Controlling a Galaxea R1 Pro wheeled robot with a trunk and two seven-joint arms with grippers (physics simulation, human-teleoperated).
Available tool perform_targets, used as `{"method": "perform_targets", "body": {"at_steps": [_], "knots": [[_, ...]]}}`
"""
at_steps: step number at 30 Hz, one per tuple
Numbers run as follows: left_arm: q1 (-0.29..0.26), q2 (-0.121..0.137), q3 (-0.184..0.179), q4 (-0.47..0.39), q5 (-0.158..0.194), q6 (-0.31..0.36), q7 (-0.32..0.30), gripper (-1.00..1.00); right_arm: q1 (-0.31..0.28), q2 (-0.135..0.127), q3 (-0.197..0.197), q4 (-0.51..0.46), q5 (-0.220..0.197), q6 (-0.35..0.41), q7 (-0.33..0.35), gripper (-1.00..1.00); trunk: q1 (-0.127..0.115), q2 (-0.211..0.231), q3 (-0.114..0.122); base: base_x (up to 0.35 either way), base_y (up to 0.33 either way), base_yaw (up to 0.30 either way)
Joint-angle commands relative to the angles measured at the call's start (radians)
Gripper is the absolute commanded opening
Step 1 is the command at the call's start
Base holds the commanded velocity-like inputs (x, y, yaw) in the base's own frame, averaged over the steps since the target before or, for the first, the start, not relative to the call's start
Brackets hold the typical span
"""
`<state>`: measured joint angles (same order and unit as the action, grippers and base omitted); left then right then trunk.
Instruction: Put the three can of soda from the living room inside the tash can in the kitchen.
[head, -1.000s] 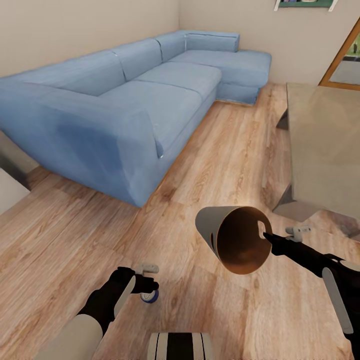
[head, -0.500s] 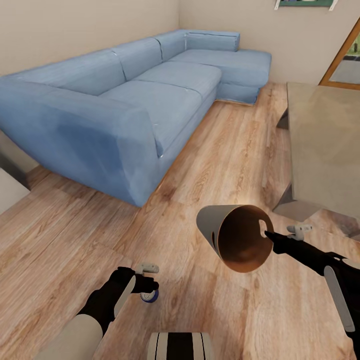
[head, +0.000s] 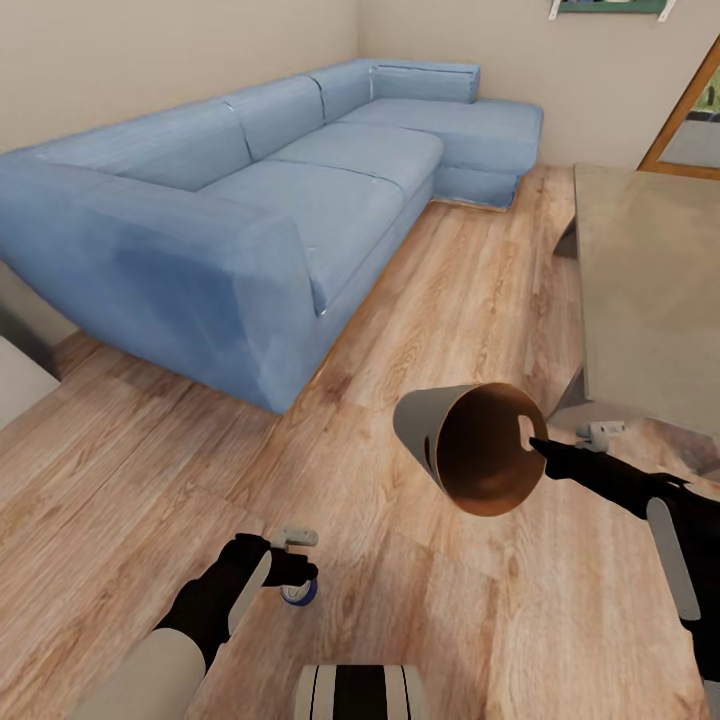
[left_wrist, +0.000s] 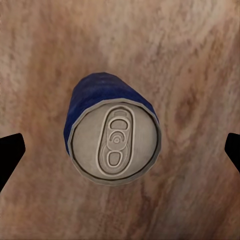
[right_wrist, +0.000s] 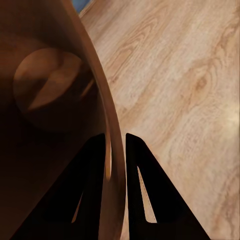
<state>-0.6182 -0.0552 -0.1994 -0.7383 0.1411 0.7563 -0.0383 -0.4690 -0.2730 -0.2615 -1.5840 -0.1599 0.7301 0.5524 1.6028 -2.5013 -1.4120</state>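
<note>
A blue can of soda (left_wrist: 115, 142) stands upright on the living room's wood floor, its silvery top facing the left wrist camera. My left gripper (left_wrist: 120, 150) hangs open right above it, its fingertips wide apart on either side and clear of the can. From the head camera the can (head: 299, 595) peeks out under the left gripper (head: 294, 578). My right gripper (head: 535, 447) is shut on the rim of the tash can (head: 470, 450), held in the air and tipped on its side, brown inside facing me. The right wrist view has both fingers (right_wrist: 145, 190) pinching the bin's wall (right_wrist: 116, 150).
The long light-blue corner sofa (head: 250, 200) runs along the left wall. A low grey table (head: 650, 290) stands at the right, close behind the right arm. A wood-framed glass door (head: 690, 120) is at the far right. Bare plank floor lies between sofa and table.
The right arm has lifted the bin a little higher. The left arm and the blue can have stayed where they were.
</note>
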Motion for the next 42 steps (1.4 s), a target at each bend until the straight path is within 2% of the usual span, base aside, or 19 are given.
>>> {"method": "perform_targets", "body": {"at_steps": [1,15,24,32,42], "knots": [[0.0,0.0,0.0,0.002,0.0,0.0,0.0,1.0,-0.004,0.0,0.0,-0.001,-0.023,0.012,0.005,-1.0,0.0,0.0,0.0,0.039,0.0,0.0],[0.0,0.0,0.0,0.001,0.0,0.0,0.0,1.0,-0.01,0.001,0.028,-0.001,-0.022,0.02,0.003,-1.0,0.0,0.0,0.0,0.051,0.0,0.0],[0.0,0.0,0.0,0.003,0.0,0.0,0.0,1.0,-0.01,0.007,0.034,-0.001,0.026,0.021,0.003,-1.0,0.004,-0.002,-0.036,0.0,0.0,0.0],[0.0,0.0,0.0,0.0,0.0,0.0,0.0,1.0,-0.01,0.009,0.035,-0.001,0.033,0.022,0.003,-1.0,0.008,-0.004,-0.078,0.0,0.0,0.0],[0.0,0.0,0.0,-0.003,0.0,0.0,0.0,1.0,-0.009,0.009,0.037,-0.001,0.034,0.02,0.003,-1.0,0.008,-0.004,-0.093,0.0,0.0,0.0]]}}
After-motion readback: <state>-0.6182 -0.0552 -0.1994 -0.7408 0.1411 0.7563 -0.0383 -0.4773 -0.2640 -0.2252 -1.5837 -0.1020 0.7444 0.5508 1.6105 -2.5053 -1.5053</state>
